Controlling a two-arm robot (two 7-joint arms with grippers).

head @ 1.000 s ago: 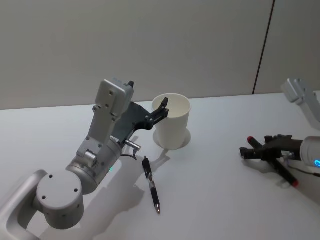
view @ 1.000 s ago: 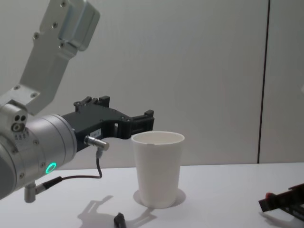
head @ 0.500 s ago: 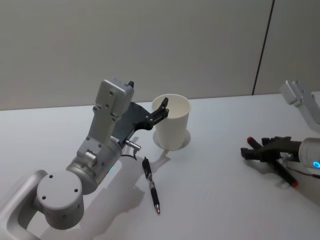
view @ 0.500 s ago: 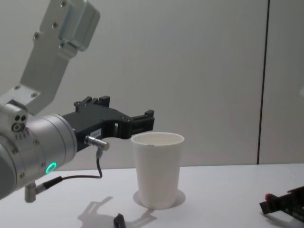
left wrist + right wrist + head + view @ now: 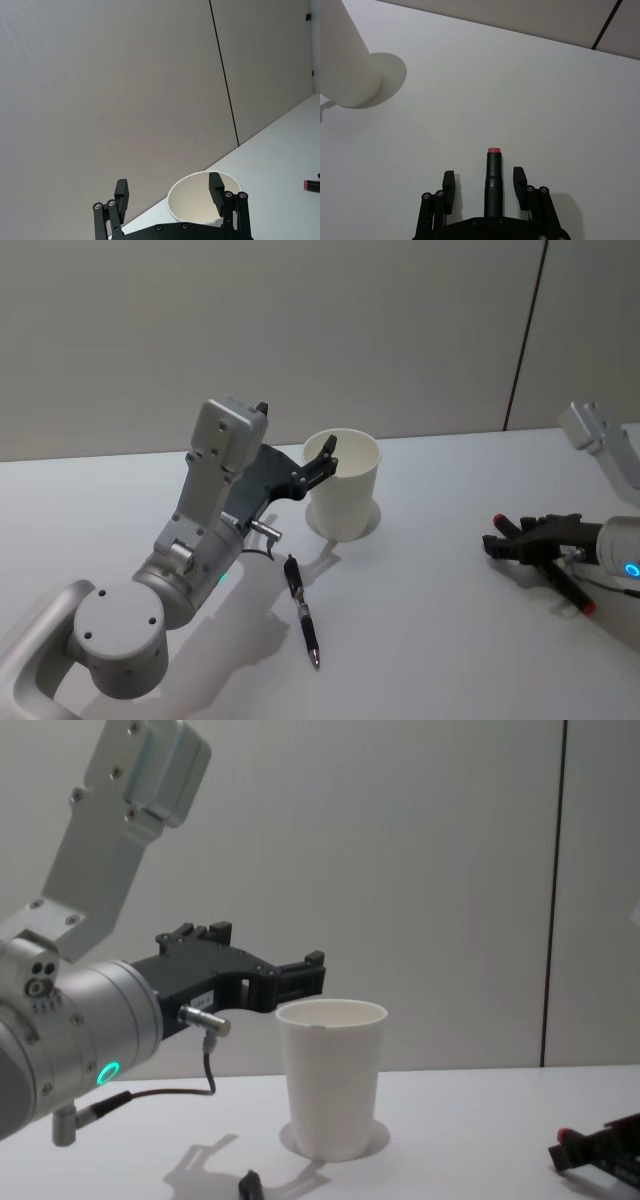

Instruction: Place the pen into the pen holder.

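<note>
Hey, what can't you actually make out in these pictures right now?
Inside of the pen holder, low down: head view, its own wall hides it.
Most of the black pen: chest view, cut off by the bottom edge.
Rear of the red-tipped pen: right wrist view, under the open right gripper.

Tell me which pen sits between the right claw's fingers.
The red-ended pen, inside the open right claw. The black pen lies loose in front of the white cup.

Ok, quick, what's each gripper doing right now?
Left gripper: open, empty, at the white paper cup's rim.
Right gripper: open, astride a black red-tipped pen on the white table.
</note>
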